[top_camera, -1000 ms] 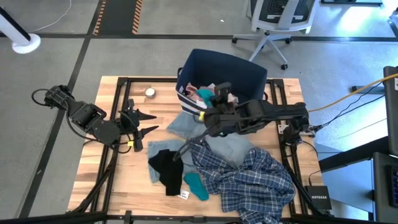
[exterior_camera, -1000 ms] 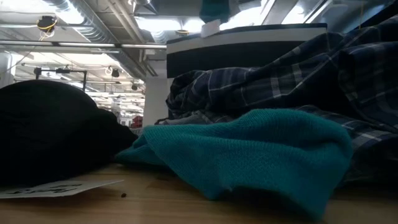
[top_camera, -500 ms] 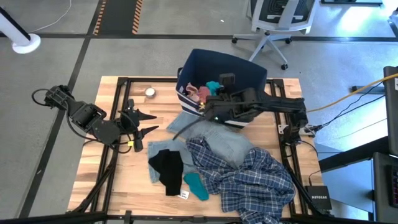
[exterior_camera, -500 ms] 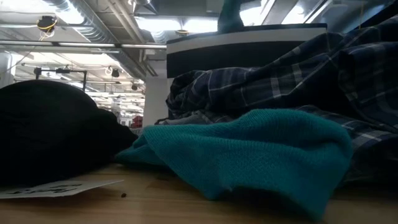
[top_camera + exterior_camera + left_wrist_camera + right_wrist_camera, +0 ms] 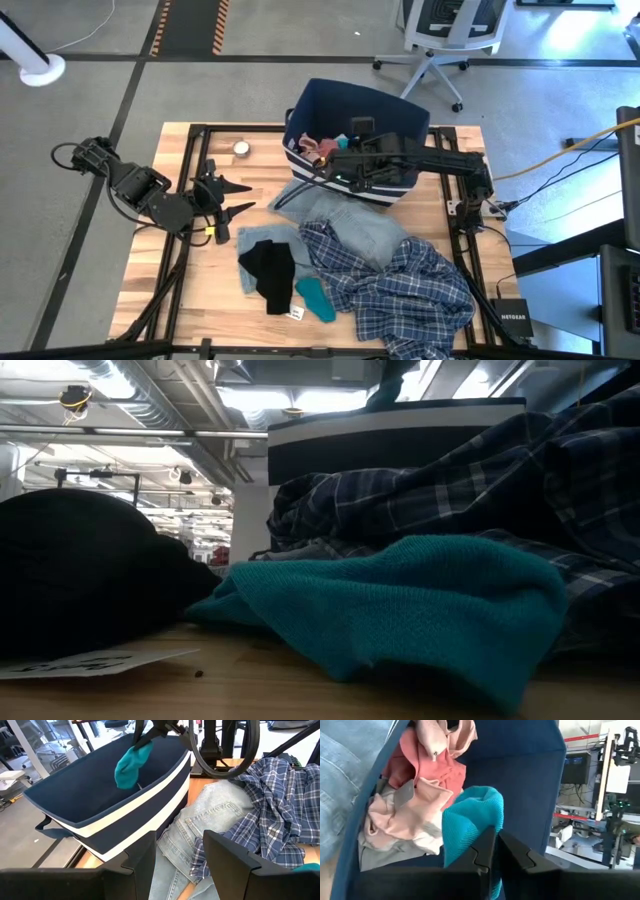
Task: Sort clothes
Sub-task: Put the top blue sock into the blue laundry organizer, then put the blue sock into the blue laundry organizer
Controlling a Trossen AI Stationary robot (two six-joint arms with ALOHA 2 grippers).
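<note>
Clothes are being sorted one piece at a time, and the step in hand looks like the drop: the right gripper (image 5: 492, 847) is hanging over the open mouth of the navy fabric bin with white stripes (image 5: 400, 120), its two dark fingers pinched tight on a small teal knitted piece (image 5: 470, 822). From the left wrist view that teal piece (image 5: 131, 762) is dangling straight down from the fingertips, inside the bin's rim. Directly beneath the gripper, soft pink and salmon garments (image 5: 427, 785) are lying in a loose heap on the bin's floor.

To my eye the next move is simple: the fingers need to part so the teal piece falls onto the pink heap, and then the arm has to lift clear of the rim without dragging the fabric back out.

Just outside the bin wall, on the table side of the gripper, light blue denim (image 5: 350, 220) is lying flat, with the large blue-white plaid shirt (image 5: 410, 285) crumpled beyond it. Farther off still are a black garment (image 5: 268, 272) and a second teal knitted piece (image 5: 316, 298), all waiting their turn.

Well away from the bin, the left gripper (image 5: 232, 197) is held still high above the left side of the wooden table (image 5: 200, 300), fingers spread and holding nothing.
</note>
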